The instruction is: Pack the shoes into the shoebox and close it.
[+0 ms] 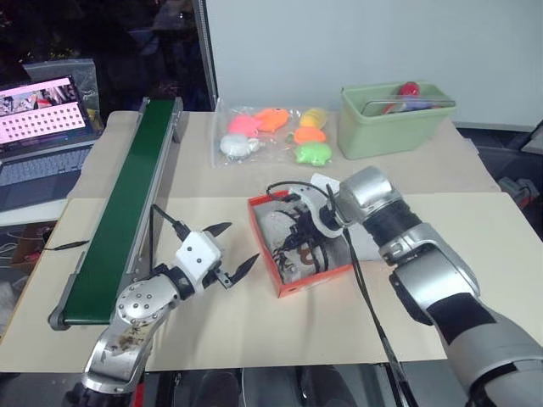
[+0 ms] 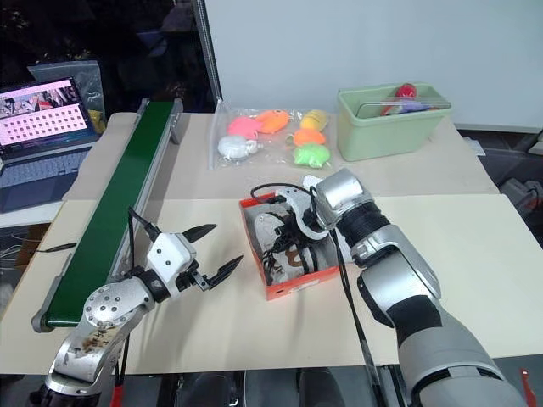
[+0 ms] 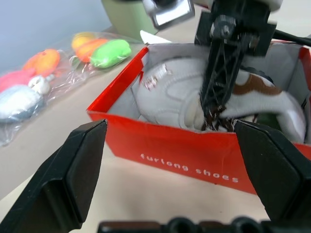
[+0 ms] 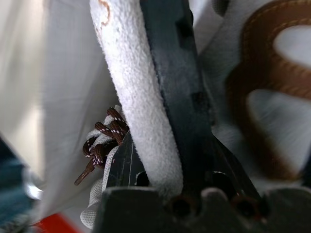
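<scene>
Lowered the second of the shoes [image 3: 252, 99] into the shoebox [image 1: 293, 280] mid-worktop [image 1: 254, 322], right gripper [image 1: 307, 246] jaws clamped on its collar. Best seated flat beside its mate before release. Left gripper [image 1: 222, 248] jaws apart, nearby.

The right gripper [image 1: 299, 242] hides much of the shoes [image 3: 170, 97] inside the shoebox [image 1: 293, 284].

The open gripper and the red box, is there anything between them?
No. In the left eye view, only bare tabletop lies between the left gripper and the shoebox; the left wrist view shows the same bare gap.
</scene>
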